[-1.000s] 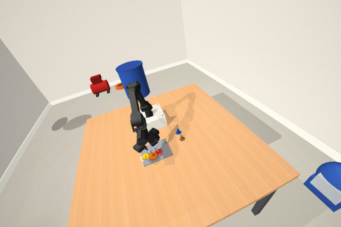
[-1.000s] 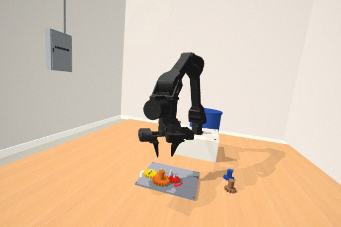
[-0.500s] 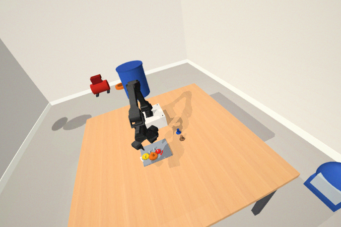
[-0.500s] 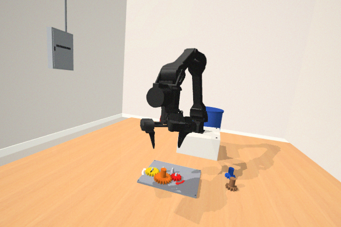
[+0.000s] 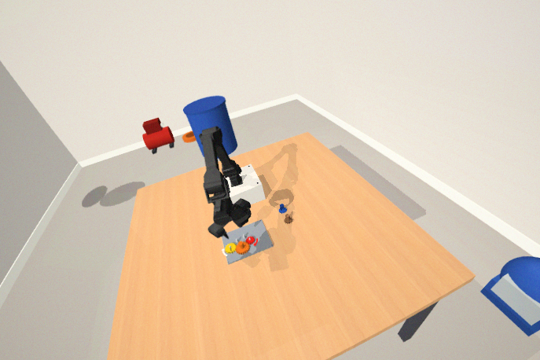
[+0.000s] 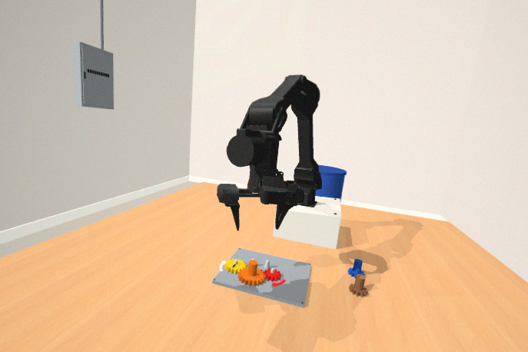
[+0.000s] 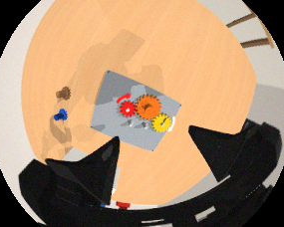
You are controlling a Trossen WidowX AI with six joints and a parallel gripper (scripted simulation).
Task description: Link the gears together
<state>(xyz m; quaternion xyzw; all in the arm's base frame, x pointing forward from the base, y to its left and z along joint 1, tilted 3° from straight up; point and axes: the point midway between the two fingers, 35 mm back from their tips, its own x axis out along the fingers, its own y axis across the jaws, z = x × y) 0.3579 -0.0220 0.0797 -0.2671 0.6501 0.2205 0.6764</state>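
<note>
The grey board (image 5: 259,229) (image 6: 293,270) (image 7: 107,92) holds the red gear (image 5: 251,240) (image 6: 272,274) (image 7: 128,106) and the yellow gear (image 5: 229,247) (image 6: 234,266) (image 7: 161,120) with its black stripe. A large orange gear (image 5: 242,247) (image 6: 251,276) (image 7: 148,107) sits between them, its teeth at both; it looks flat. Bare pegs show beside it, one grey peg (image 6: 267,264) (image 7: 130,122) near the red gear. A small blue gear (image 5: 282,208) (image 6: 356,268) (image 7: 61,115) and a brown gear (image 5: 288,218) (image 6: 359,286) (image 7: 64,93) stand on the table. My gripper (image 6: 257,229) (image 7: 155,135) is wide open and empty above the board.
The white base block (image 5: 251,192) (image 6: 306,226) of the arm stands behind the board. The two loose gears are on the wooden table (image 5: 321,255) (image 6: 127,290), off the board's side. A blue barrel (image 5: 214,123) (image 6: 331,182) stands beyond the table.
</note>
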